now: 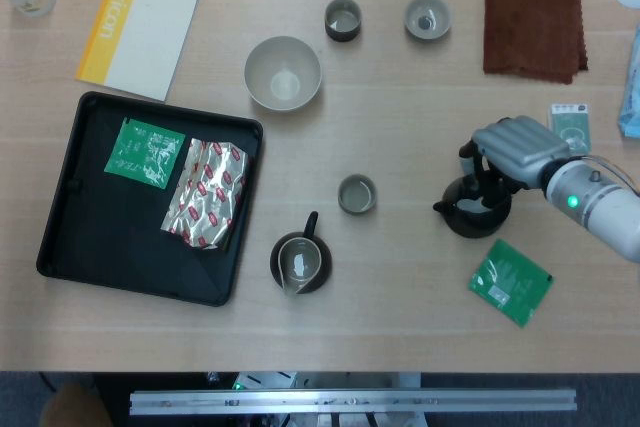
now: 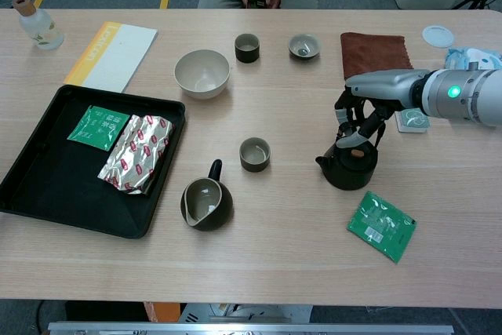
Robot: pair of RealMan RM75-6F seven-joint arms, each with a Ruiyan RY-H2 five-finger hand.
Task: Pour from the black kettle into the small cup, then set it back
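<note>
One hand in view: right hand directly over black kettle, fingers curled down around its handle; firm grip not confirmable. Kettle upright on table, spout pointing left toward small cup, which lies left of hand. Left hand unseen.

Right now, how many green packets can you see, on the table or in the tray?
2. One green packet lies in the black tray at the left, beside a silver foil packet. The other lies on the bare table just in front of the black kettle. None looks hidden.
</note>
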